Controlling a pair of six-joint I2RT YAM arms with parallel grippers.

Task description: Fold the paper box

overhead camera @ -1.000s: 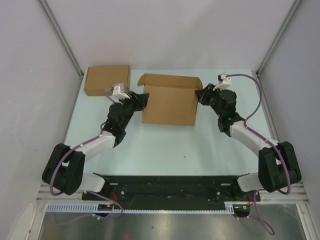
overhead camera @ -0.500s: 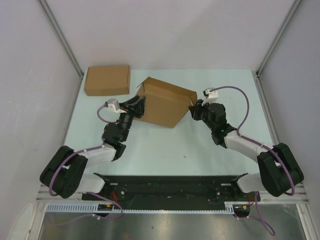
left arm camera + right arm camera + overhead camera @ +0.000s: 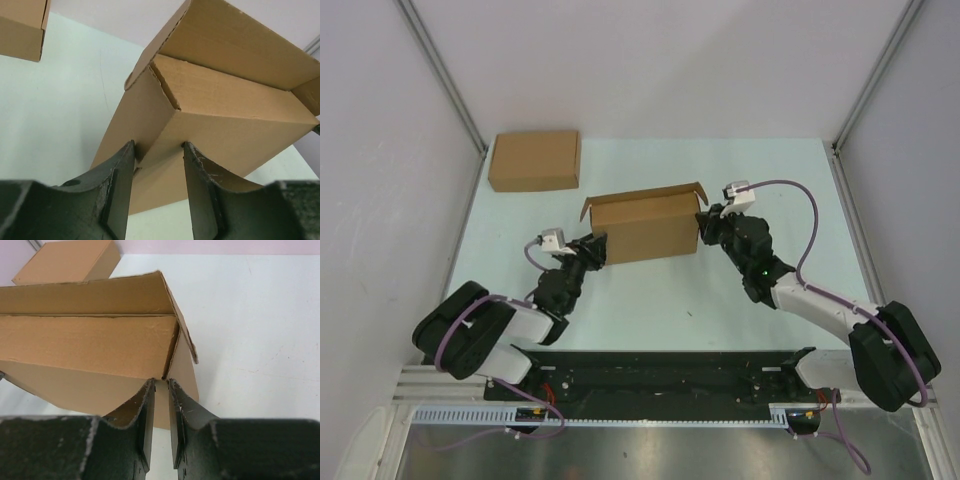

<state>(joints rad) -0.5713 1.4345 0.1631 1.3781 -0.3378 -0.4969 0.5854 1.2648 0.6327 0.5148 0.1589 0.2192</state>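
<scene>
Paper box (image 3: 645,235) is gripped at both ends. The left claw (image 3: 158,146) is set about half-wide across a lower corner, with a finger pressed to the cardboard on each side. The right claw (image 3: 161,384) is pinched almost shut on the thin edge of the opposite end wall. Within the last second the box has been drawn from the middle of the desk (image 3: 760,170) toward the arms, tipped, then levelled again. A repositioning before closing is judged likely, since the lid flap (image 3: 235,45) is not yet folded down. Nothing can be seen inside the box. The second box (image 3: 534,160), at the far-left corner, is closed and its contents are hidden.
</scene>
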